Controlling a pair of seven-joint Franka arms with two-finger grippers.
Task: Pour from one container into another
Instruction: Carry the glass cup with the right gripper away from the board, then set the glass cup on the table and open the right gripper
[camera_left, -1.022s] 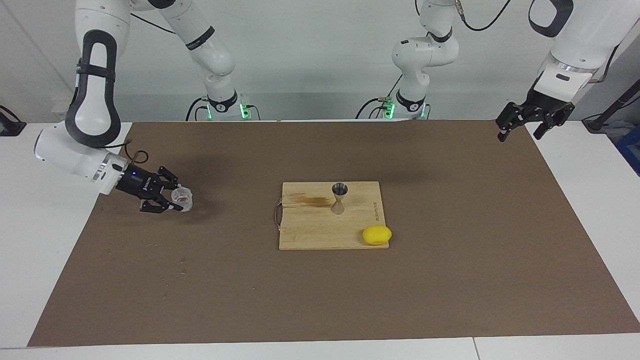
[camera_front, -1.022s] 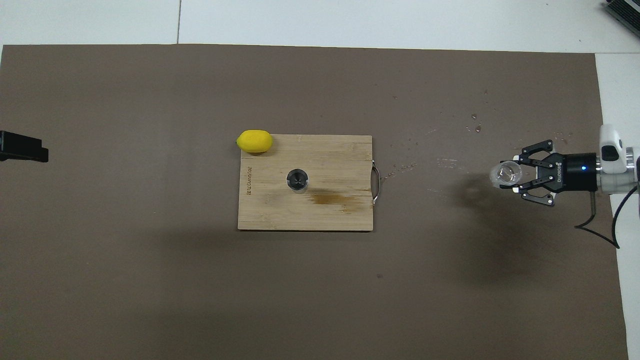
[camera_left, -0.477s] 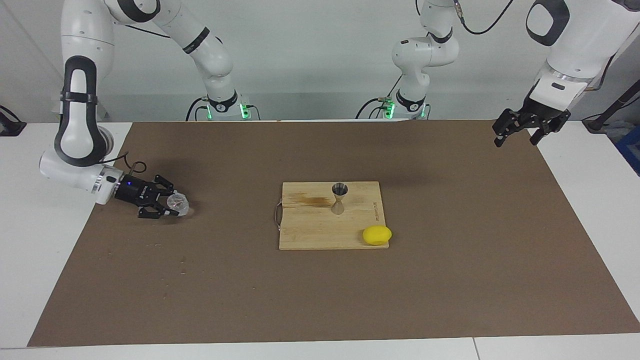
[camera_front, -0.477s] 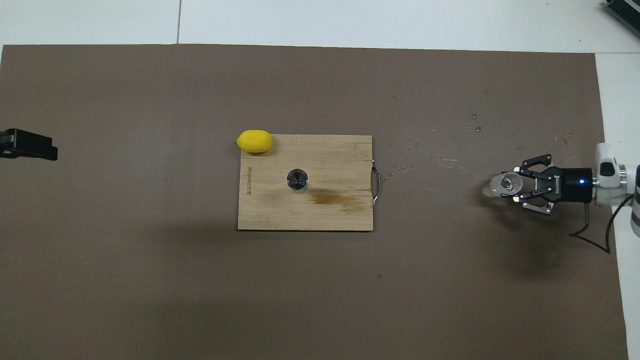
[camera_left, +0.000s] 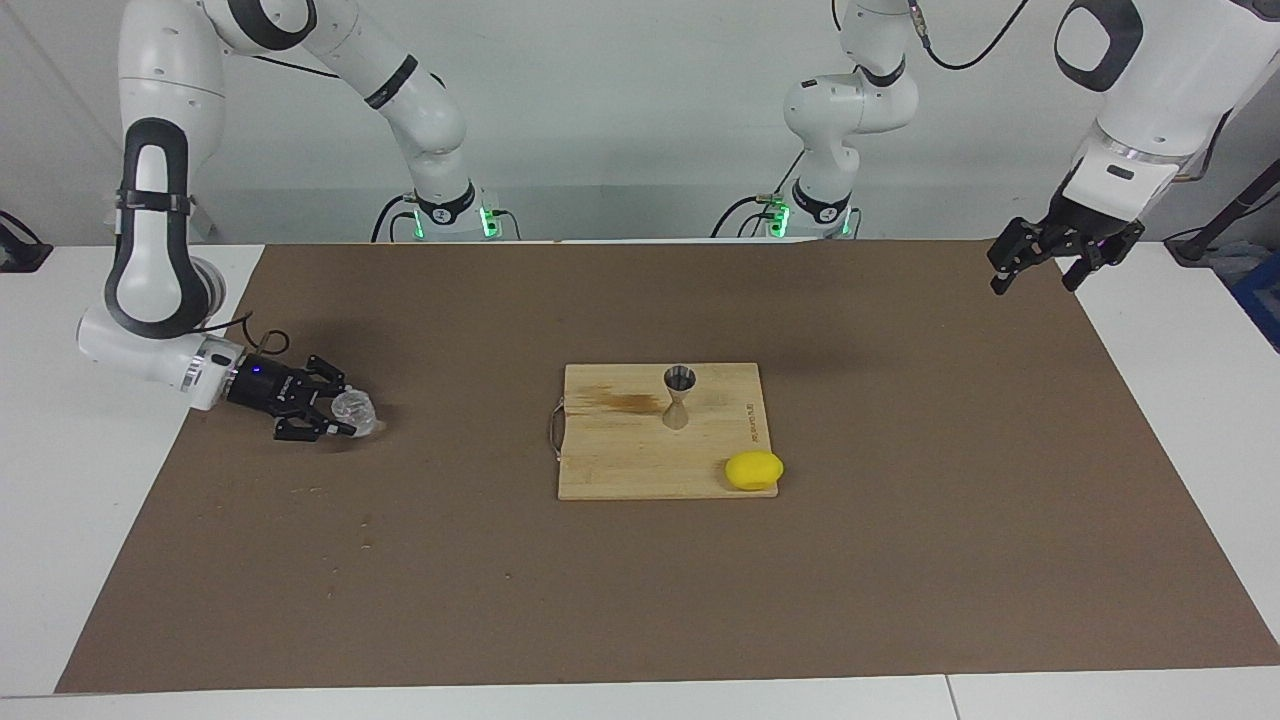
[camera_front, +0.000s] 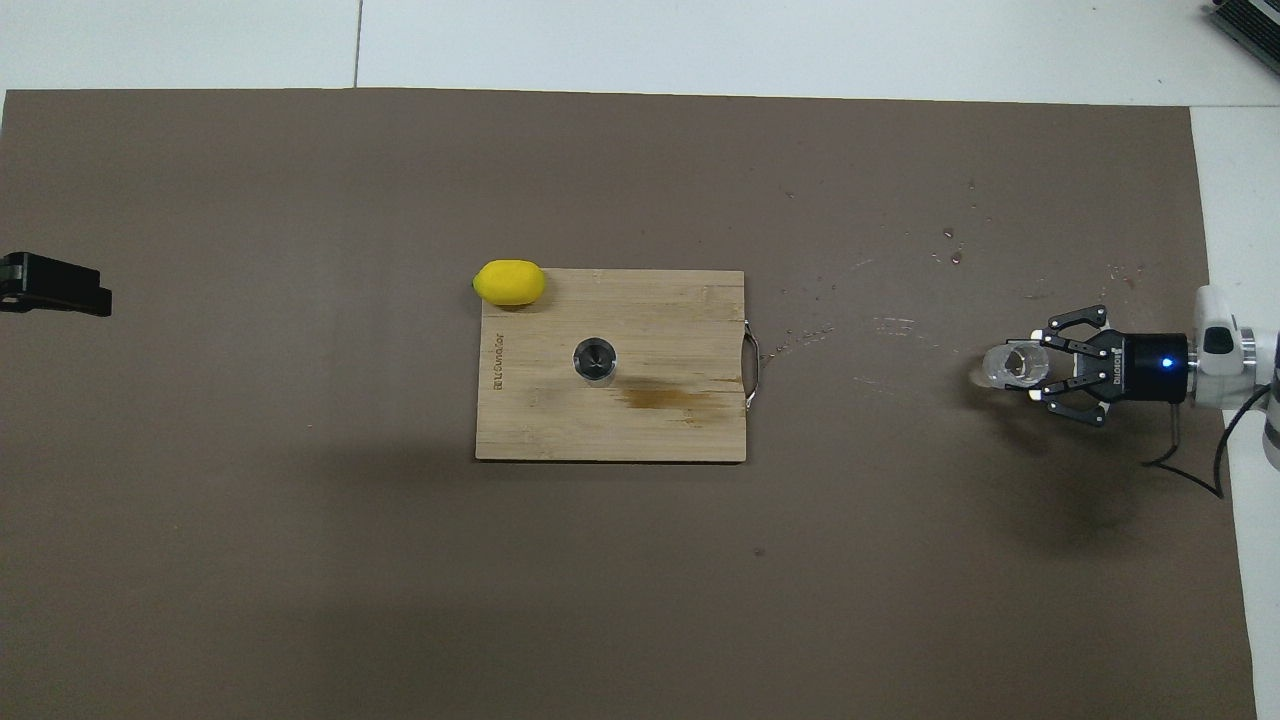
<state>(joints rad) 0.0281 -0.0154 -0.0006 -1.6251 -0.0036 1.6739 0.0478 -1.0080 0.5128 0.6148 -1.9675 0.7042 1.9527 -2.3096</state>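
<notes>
One glass cup (camera_left: 356, 410) gripped in right gripper (camera_left: 340, 417) fingers, low at mat (camera_left: 640, 600) near right arm's end of tabletop (camera_left: 60, 480), well apart from board (camera_left: 640, 470). Jigger (camera_left: 680, 396) upright on board, mid-mat; lemon (camera_left: 754, 470) at board corner farther from robots. Left gripper (camera_left: 1036, 270) waits over mat's corner by left arm's end, fingers open, holding nothing.

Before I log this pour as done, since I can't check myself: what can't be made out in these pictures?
- Glass cup contents: too small and see-through, both views.
- Jigger fill: its bowl reads dark, both views.
- Left claw: overhead view's edge cuts it off.
- Whether the cup in the right claw rests on the mat: unclear.
</notes>
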